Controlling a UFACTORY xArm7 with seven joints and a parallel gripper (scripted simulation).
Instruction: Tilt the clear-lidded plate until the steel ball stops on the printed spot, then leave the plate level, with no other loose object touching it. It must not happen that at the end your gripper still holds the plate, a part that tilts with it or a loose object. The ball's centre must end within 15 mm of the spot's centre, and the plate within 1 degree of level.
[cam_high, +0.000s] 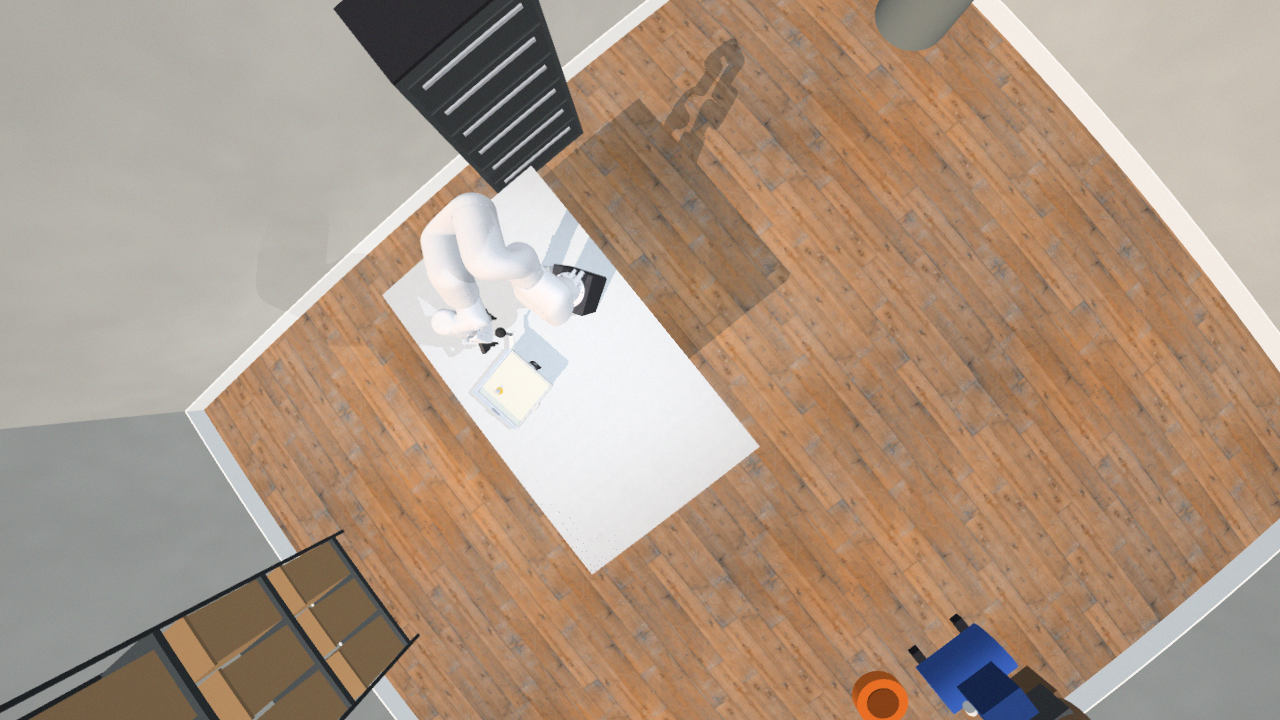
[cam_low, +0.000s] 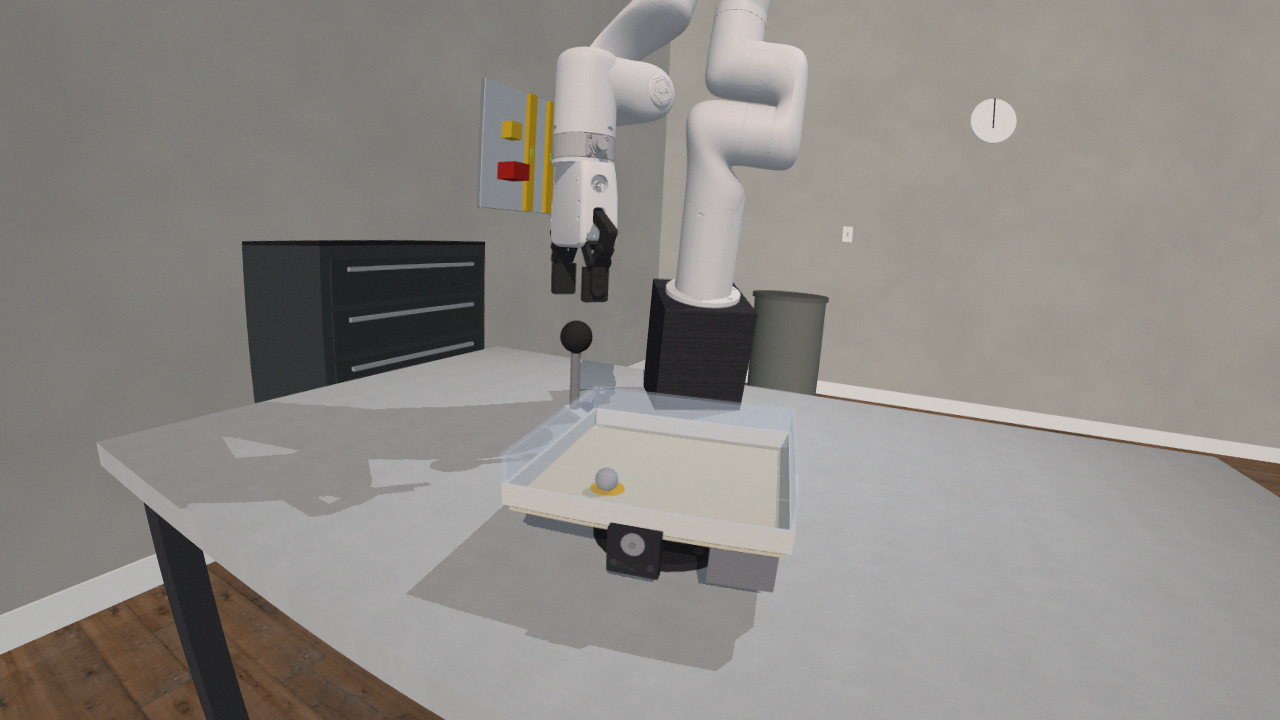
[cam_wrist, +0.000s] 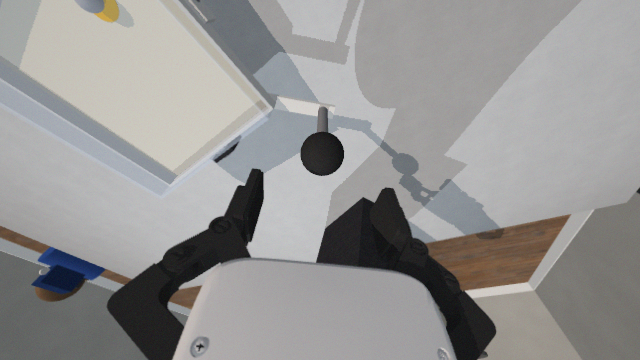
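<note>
The steel ball (cam_low: 606, 479) (cam_wrist: 90, 4) sits on the orange printed spot (cam_low: 619, 489) (cam_wrist: 109, 12) inside the clear-lidded plate (cam_high: 526, 394) (cam_low: 680, 526) (cam_wrist: 150, 90). The plate looks about level, but its exact angle cannot be told. A black ball knob (cam_high: 501, 333) (cam_low: 576, 336) (cam_wrist: 322, 154) stands on a grey rod (cam_low: 574, 376) (cam_wrist: 323, 120) joined to the plate's corner by a pale arm. My gripper (cam_high: 489, 332) (cam_low: 579, 284) (cam_wrist: 321, 192) is open and empty, above the knob and not touching it. No loose object is seen touching the plate.
The plate is carried by a mount with a black bracket (cam_low: 632, 547) and a grey block (cam_low: 742, 569) on the white table (cam_high: 626, 447) (cam_low: 939, 582). The arm's black pedestal (cam_low: 699, 349) stands behind. A dark drawer cabinet (cam_high: 501, 98) (cam_low: 384, 313) is beyond the table.
</note>
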